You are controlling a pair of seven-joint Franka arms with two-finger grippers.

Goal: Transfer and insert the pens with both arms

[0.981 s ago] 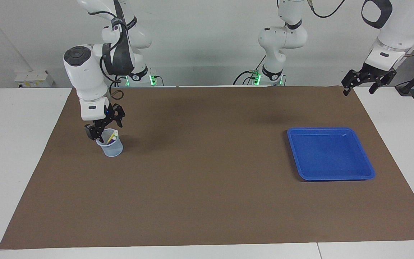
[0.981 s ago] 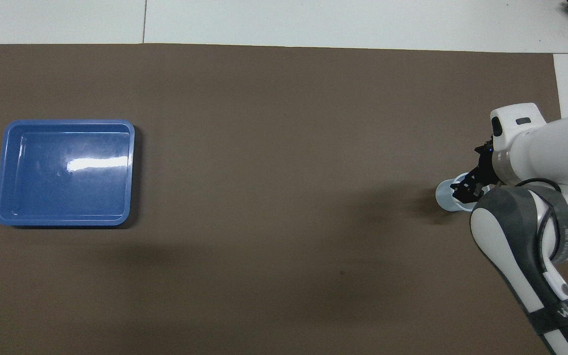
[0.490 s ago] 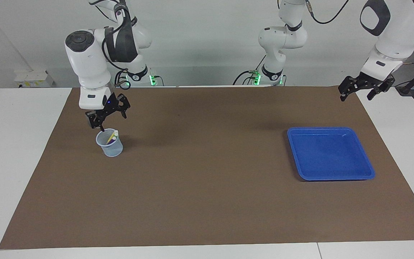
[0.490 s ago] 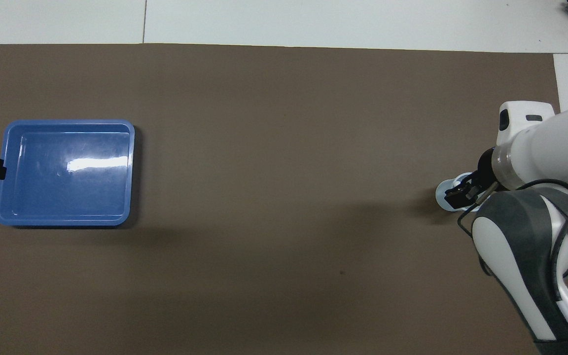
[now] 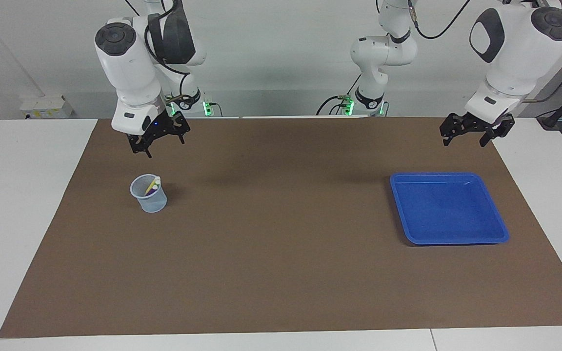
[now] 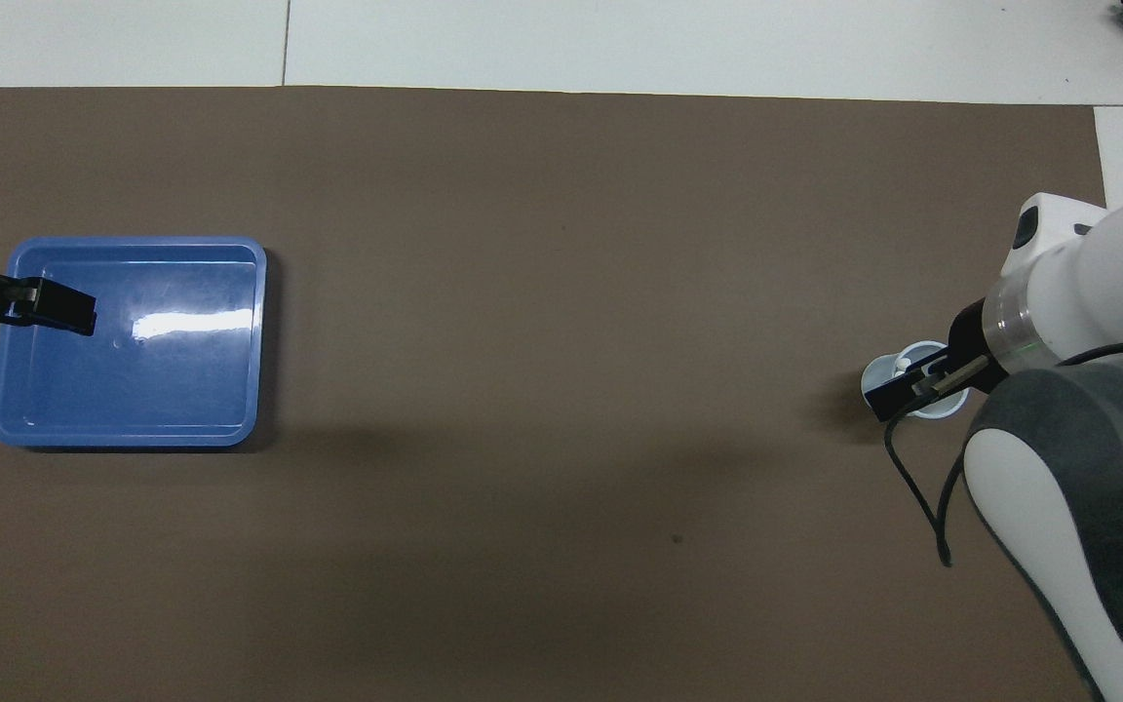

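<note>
Pens [image 5: 152,186]: leaning in the cup, yellow and purple showing, pale caps up.
Cup [image 5: 149,194]: upright on the brown mat [image 5: 281,273], toward the right arm's end.
Tray [image 5: 449,208]: blue, on the mat toward the left arm's end, well apart from the cup.
Right gripper [image 5: 158,138]: raised above the mat near the cup, fingers spread, holding nothing.
Left gripper [image 5: 472,129]: raised near the tray, fingers spread, holding nothing.
</note>
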